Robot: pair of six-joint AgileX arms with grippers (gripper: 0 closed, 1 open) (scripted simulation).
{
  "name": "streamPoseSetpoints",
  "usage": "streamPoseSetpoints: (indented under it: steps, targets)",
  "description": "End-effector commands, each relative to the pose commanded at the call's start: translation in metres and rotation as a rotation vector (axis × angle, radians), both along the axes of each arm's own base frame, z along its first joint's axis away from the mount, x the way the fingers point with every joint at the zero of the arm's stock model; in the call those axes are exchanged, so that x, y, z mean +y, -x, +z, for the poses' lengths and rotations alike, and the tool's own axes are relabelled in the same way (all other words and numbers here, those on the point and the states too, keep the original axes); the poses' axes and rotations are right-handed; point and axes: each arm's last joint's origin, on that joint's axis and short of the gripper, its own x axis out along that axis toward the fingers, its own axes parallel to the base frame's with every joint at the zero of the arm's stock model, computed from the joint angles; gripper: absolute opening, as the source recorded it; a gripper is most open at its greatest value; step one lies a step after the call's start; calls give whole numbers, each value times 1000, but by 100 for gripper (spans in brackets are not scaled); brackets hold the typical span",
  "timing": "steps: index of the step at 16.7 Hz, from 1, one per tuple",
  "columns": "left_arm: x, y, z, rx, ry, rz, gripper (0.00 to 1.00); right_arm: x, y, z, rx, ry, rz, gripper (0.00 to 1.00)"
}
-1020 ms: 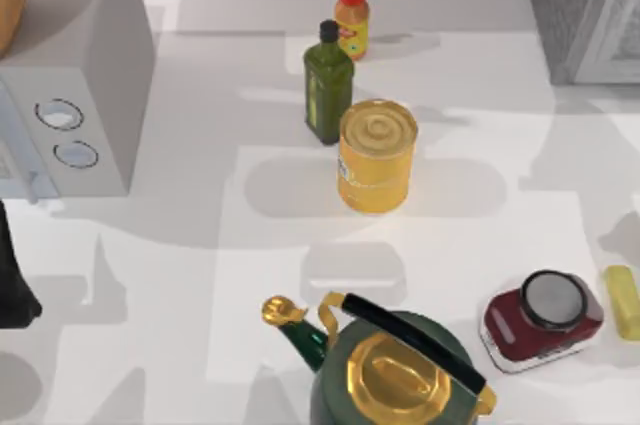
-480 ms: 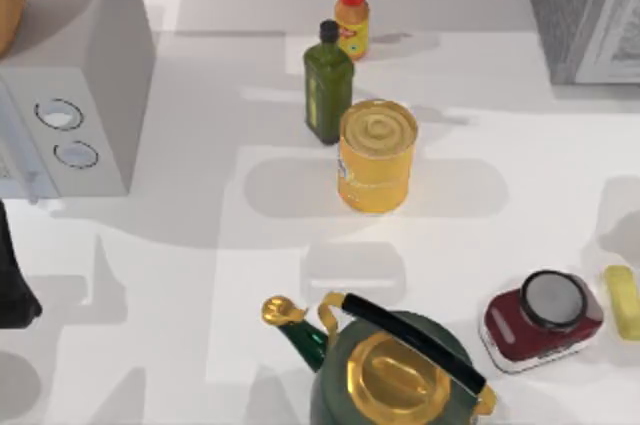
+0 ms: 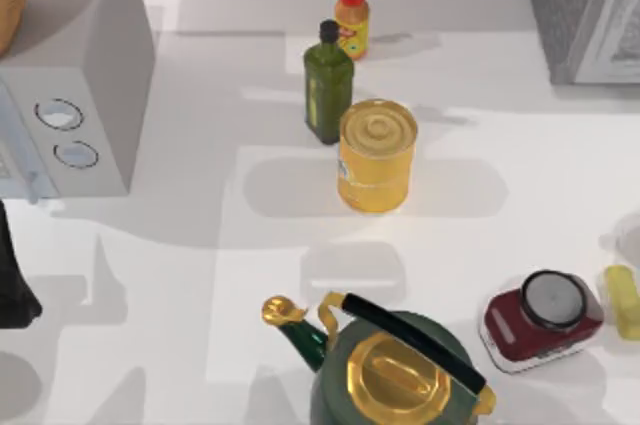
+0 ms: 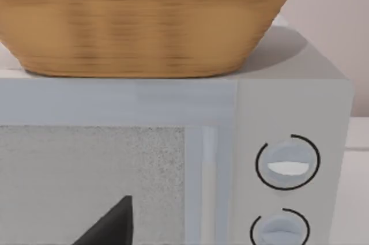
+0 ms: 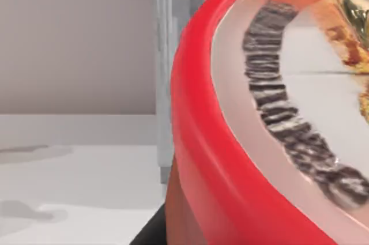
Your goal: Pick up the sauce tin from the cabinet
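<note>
The sauce tin looms very close in the right wrist view, tilted, with its red rim and silvery top toward the camera. A dark finger of my right gripper lies against the tin's side, so the gripper looks shut on it. Behind the tin stands a grey edge of the cabinet. The top view has the cabinet at the table's back right corner. My left arm is parked at the table's left edge, its gripper facing the white appliance.
A white appliance with two dials carries a woven basket at the left. Mid-table stand a yellow can, a green bottle and an orange bottle. A green kettle, dark red jar and yellow block sit in front.
A shadow at the table's right edge has shifted and shrunk. Nothing standing on the table has moved, and the left arm is still.
</note>
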Motion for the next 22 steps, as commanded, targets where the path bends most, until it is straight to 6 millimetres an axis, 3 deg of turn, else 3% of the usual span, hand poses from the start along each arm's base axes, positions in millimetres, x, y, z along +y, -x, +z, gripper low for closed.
streamPoseSetpoints:
  steps: [7,12,17,19,22]
  targets:
    - [0,0,0,0,0,0,100,1,0,4,-4,-1,11,0]
    - [0,0,0,0,0,0,100,7,-10,44,-40,28,129,0]
    - [0,0,0,0,0,0,100,19,-56,75,13,80,312,0]
    - [0,0,0,0,0,0,100,24,-82,76,57,103,386,0]
    - [0,0,0,0,0,0,100,31,-122,60,134,129,491,0]
